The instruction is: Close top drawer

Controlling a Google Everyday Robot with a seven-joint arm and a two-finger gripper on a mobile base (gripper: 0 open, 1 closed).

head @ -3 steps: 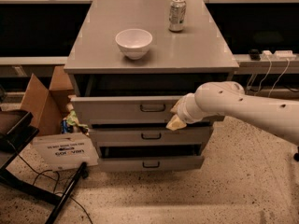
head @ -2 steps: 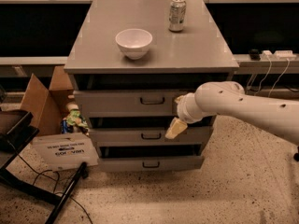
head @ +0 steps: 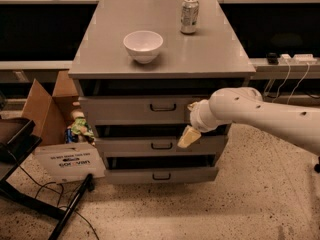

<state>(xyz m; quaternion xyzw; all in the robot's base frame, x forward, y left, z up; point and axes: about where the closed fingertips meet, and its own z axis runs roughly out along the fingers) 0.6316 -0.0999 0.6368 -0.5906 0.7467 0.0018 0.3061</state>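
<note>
The top drawer (head: 130, 110) is a wide grey drawer under the cabinet's tabletop, with a small dark loop handle (head: 163, 107) at its centre. Its front stands slightly forward of the two lower drawers, with a dark gap above it. My gripper (head: 189, 134) is at the end of the white arm (head: 250, 111), which reaches in from the right. It sits against the right part of the top drawer's front and hangs down over the middle drawer. The arm hides the drawer's right end.
A white bowl (head: 143, 45) and a drink can (head: 189, 15) stand on the grey tabletop (head: 210, 54). Two narrower drawers (head: 145, 146) lie below. A cardboard box (head: 45, 109), a white sign (head: 70, 161) and a black stand (head: 30, 204) sit at the left. Cables (head: 295, 79) hang at the right.
The top drawer has slid back into the cabinet since a second ago. My gripper has hardly moved.
</note>
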